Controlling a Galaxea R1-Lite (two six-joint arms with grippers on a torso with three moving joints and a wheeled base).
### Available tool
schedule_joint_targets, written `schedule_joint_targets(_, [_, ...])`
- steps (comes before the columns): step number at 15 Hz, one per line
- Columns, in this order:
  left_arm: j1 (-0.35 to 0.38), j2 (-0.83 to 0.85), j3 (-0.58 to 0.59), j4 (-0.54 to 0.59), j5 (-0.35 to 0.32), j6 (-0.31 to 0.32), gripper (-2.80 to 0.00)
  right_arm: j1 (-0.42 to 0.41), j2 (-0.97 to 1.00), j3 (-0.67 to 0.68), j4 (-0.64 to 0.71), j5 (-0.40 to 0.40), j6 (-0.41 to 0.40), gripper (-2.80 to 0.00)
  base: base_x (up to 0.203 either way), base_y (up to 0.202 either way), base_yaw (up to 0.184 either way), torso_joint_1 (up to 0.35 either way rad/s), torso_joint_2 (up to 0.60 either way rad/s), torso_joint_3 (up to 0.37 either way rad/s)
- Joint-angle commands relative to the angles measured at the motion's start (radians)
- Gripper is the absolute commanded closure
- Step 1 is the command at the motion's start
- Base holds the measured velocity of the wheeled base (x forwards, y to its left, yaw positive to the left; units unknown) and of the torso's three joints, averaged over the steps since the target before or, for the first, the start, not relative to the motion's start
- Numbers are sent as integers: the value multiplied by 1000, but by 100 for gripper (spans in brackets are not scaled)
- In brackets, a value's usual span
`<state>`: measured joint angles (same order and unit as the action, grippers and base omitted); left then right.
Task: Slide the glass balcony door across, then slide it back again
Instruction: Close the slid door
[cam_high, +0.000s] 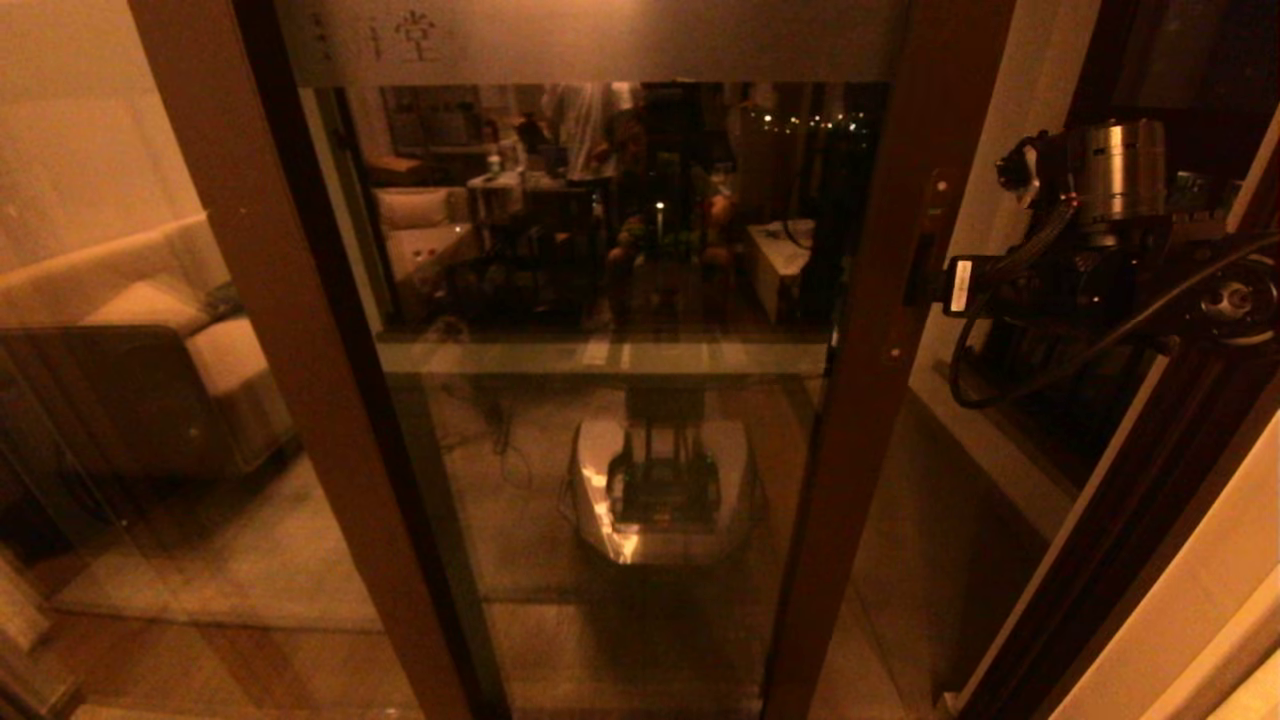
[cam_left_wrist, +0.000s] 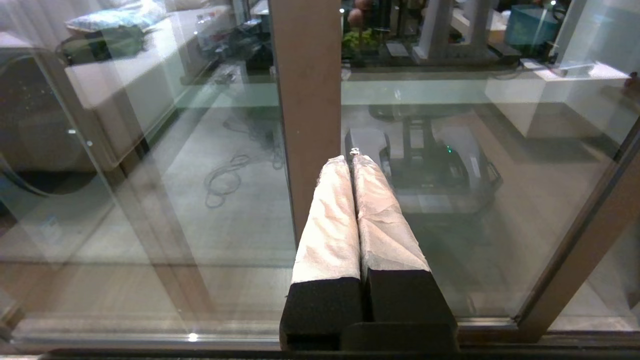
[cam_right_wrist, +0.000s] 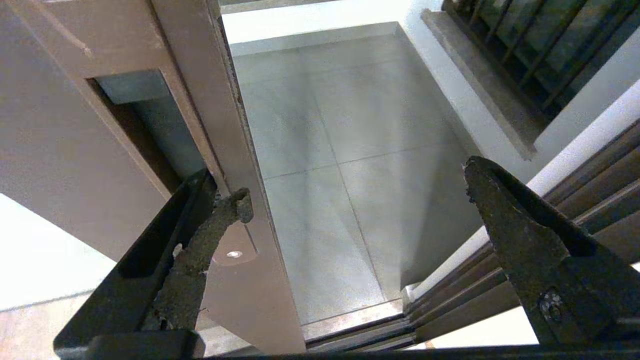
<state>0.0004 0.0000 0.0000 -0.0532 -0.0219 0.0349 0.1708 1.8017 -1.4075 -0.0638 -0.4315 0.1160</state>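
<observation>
The glass balcony door (cam_high: 620, 300) fills the middle of the head view, with a frosted top band (cam_high: 560, 40) bearing characters. Its brown right upright (cam_high: 880, 330) carries the recessed handle plate (cam_high: 936, 235). My right gripper (cam_high: 922, 285) is at that handle and is open. In the right wrist view, one of the right gripper's (cam_right_wrist: 357, 187) fingers (cam_right_wrist: 215, 225) sits in the handle recess (cam_right_wrist: 150, 115) of the upright (cam_right_wrist: 240, 150); the other finger (cam_right_wrist: 505, 220) hangs free over the gap. My left gripper (cam_left_wrist: 352, 160) is shut on nothing, low down, pointing at the glass beside a brown upright (cam_left_wrist: 306, 100).
A gap of balcony floor (cam_right_wrist: 350, 150) shows between the door's edge and the dark jamb (cam_high: 1130, 500). The floor track (cam_right_wrist: 360, 335) runs below. A barred window (cam_right_wrist: 525, 45) is on the balcony wall. The other pane's brown upright (cam_high: 270, 330) stands at the left.
</observation>
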Motion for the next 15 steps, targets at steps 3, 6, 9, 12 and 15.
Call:
schedule_joint_targets(3, [1, 0, 21, 0, 0, 0, 0, -24, 1, 4, -1, -2, 1, -280, 0, 0, 0, 0, 0, 0])
schedule_joint_targets(6, [0, 0, 21, 0, 0, 0, 0, -51, 0, 4, -1, 14, -1, -280, 0, 0, 0, 0, 0, 0])
schedule_joint_targets(9, [1, 0, 21, 1, -1, 0, 0, -74, -1, 5, -1, 17, 0, -280, 0, 0, 0, 0, 0, 0])
schedule_joint_targets(12, [1, 0, 21, 1, 0, 0, 0, -91, -10, 13, -1, 37, -1, -280, 0, 0, 0, 0, 0, 0])
schedule_joint_targets(15, [0, 0, 21, 1, 0, 1, 0, -110, -15, 29, -3, 42, -1, -280, 0, 0, 0, 0, 0, 0])
